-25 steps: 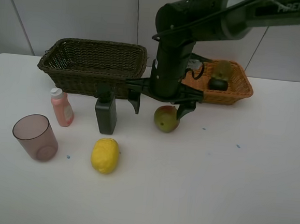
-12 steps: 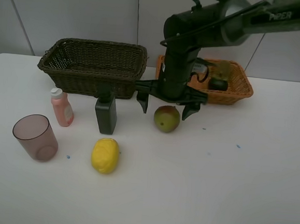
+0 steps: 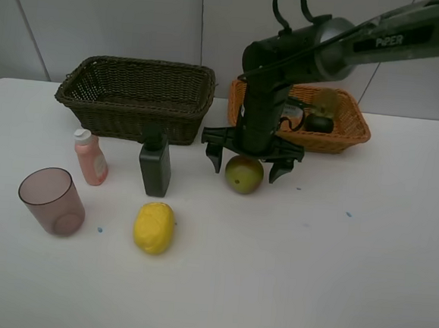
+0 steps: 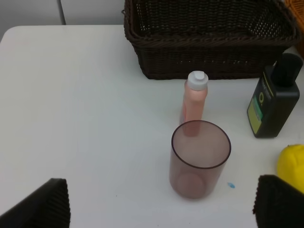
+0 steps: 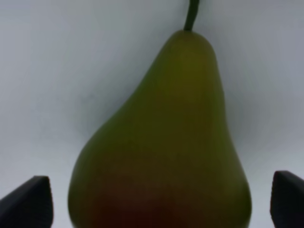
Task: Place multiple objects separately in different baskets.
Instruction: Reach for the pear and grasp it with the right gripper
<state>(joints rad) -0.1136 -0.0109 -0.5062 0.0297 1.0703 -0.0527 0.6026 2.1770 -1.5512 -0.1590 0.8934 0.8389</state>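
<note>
Pear (image 3: 243, 176) lies on the white surface (image 3: 318, 263) squarely between the wide-open jaws of the right end effector (image 3: 246, 170).

Green-red pear (image 3: 244, 173), yellow lemon (image 3: 154, 227), pink bottle (image 3: 90, 158), dk-brown basket (image 3: 131, 121).

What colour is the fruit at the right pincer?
The pear is green, reddish at its wide end; clearest in the right wrist view.

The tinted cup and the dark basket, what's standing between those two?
The pink bottle, upright, stands between the tinted cup and the dark basket; the left wrist view shows it clearly.
</note>
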